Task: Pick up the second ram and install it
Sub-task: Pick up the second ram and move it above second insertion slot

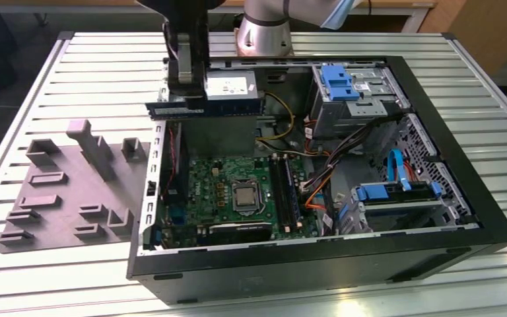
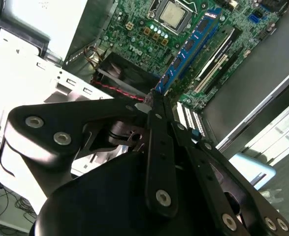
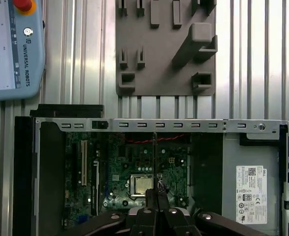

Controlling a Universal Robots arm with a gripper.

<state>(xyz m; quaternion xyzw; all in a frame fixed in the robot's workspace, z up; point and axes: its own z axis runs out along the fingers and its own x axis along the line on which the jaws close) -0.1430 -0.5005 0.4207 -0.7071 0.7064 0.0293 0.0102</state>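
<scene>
Grip: the gripper (image 1: 187, 99) had its jaws drawn in to the thickness of the board, pinching the second ram (image 1: 227, 105) between them. In the second wrist view the stick (image 2: 188, 44) ran out past the fingertips (image 2: 156, 105).
Where the ram was: in the air, lying level above the rear part of the open computer case (image 1: 324, 264), touching nothing but the gripper.
Done: the pick-up. The stick was off the grey tray (image 1: 60, 221), which sat well apart on the table at the exterior view's left.
Left: the whole install. The stick was well above the motherboard (image 1: 227, 191) and was not seated in the memory slots (image 1: 284, 188).
Alignment: in the first wrist view the stick appeared edge-on as a thin line (image 3: 154, 162) over the board, beside the processor socket (image 3: 143, 185).
Already in: another stick sat in a slot beside the processor.
</scene>
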